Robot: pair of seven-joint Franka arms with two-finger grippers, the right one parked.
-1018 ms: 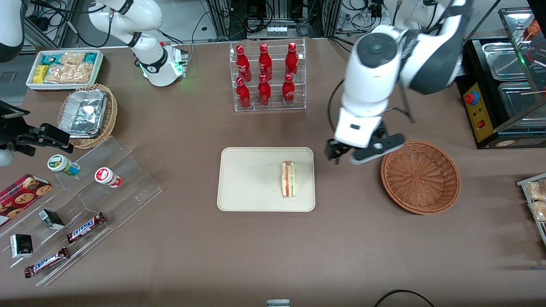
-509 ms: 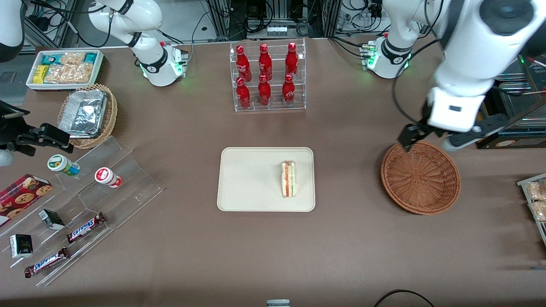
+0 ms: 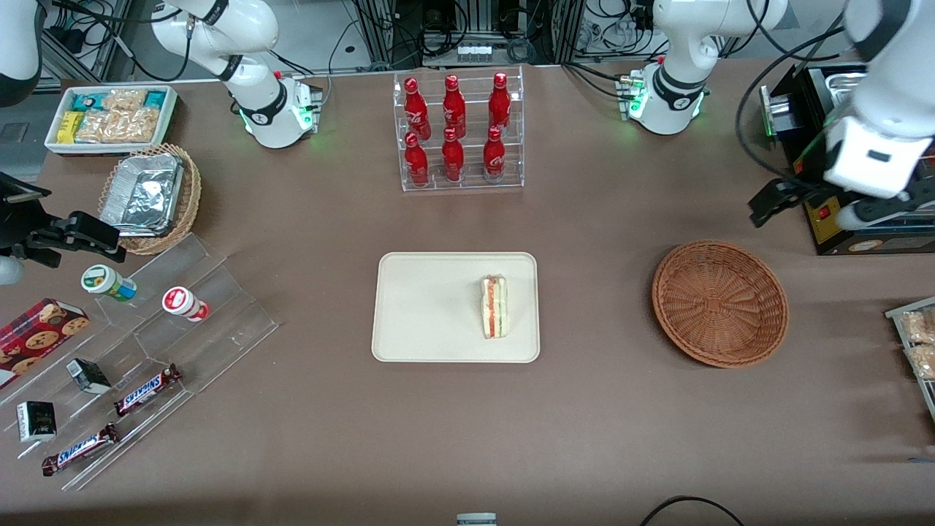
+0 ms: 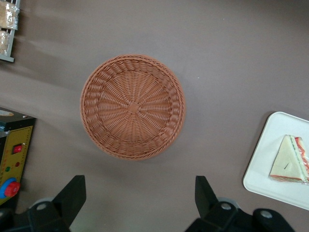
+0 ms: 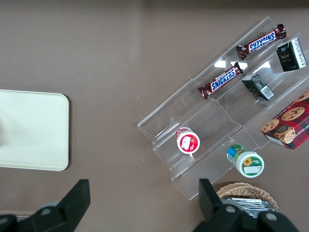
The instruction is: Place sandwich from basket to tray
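Observation:
The sandwich point(image 3: 494, 307), a white wedge with red and green filling, lies on the cream tray point(image 3: 409, 307) near the tray end closest to the basket. The reddish-brown wicker basket point(image 3: 719, 303) is empty. My left gripper point(image 3: 811, 208) hangs open and empty, high above the table. It is farther from the front camera than the basket and close to the black machine. The left wrist view looks down on the empty basket point(image 4: 133, 106), with the sandwich point(image 4: 289, 159) on a corner of the tray point(image 4: 263, 169). Nothing sits between the gripper point(image 4: 139, 198) fingers.
A black machine with a yellow panel point(image 3: 825, 190) stands beside the gripper. A rack of red bottles point(image 3: 456, 131) stands farther back than the tray. Snack packets point(image 3: 917, 343) lie at the working arm's table edge. An acrylic stand point(image 3: 168, 343), foil basket point(image 3: 150, 197) and snack box point(image 3: 109, 117) are toward the parked arm's end.
The gripper has swung away from beside the tray, passed over the basket and moved toward the working arm's end. The sandwich has stayed still on the tray.

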